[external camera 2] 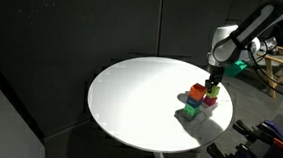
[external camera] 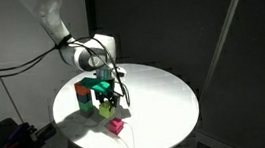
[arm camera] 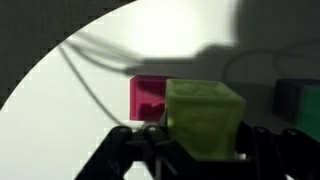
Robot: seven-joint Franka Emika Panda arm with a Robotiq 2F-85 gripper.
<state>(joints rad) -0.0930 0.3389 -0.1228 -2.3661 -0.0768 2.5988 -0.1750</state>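
Grip: the gripper point(external camera: 106, 99) has its fingers point(arm camera: 257, 142) closed on a yellow-green block point(arm camera: 205, 118).
Held block: between the fingertips, lifted well clear of the white table point(arm camera: 150, 40).
Beyond the fingertips: a pink block point(arm camera: 148, 97), just behind the held one.
Off to one side: a green block point(arm camera: 300, 105), with a dark blue block on it and an orange block point(external camera 2: 197, 92) on top.
Step, as judged: holding one block among the others.
Next move calls for: a firm squeeze and clearance from the pink block and the stack.

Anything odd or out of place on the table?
Nothing stands out. The gripper is shut on a yellow-green block beside a pink block; an orange block sits on a dark blue block, which sits on a green block. No spill or damage shows on the table.
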